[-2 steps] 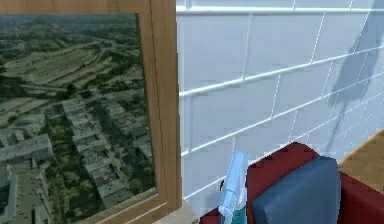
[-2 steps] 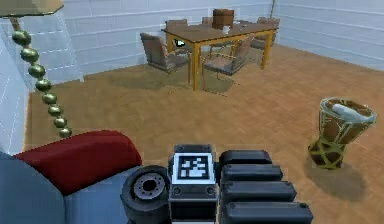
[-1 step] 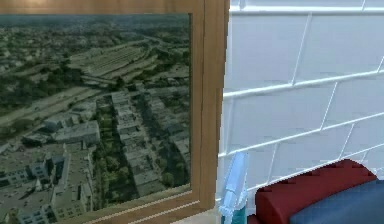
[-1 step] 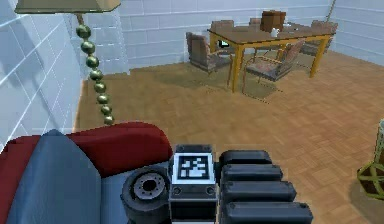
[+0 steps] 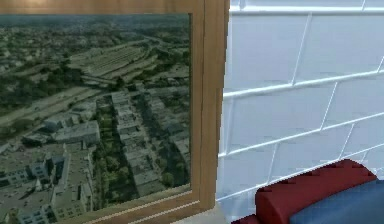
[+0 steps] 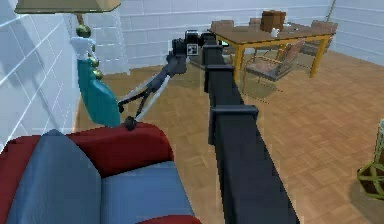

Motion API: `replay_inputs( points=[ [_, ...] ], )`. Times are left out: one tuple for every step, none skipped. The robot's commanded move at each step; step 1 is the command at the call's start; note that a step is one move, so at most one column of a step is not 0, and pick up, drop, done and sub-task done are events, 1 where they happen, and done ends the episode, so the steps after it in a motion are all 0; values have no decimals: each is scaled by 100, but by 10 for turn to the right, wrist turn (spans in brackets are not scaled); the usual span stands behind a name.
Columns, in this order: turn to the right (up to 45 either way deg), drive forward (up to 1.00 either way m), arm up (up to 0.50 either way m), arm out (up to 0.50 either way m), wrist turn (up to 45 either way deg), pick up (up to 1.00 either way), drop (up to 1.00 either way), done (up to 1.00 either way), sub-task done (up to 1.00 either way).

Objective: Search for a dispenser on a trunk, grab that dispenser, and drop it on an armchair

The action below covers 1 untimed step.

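Here the gripper slants down and left from the far end of the arm, and its tip appears at the red upper edge of the armchair. Whether it is spread or pressed together, or carries the dispenser, cannot be told. The blue seat lies nearer and left of it, so the drop probably needs a short move there. A teal lamp stands just left.

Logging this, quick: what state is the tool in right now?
Tool: cannot be told, nor whether it holds anything; the armchair lies behind its tip.
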Motion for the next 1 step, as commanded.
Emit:
replay_inputs(
  points=[
    [0,0,0,0,390,0,0,0,0]
  ],
)
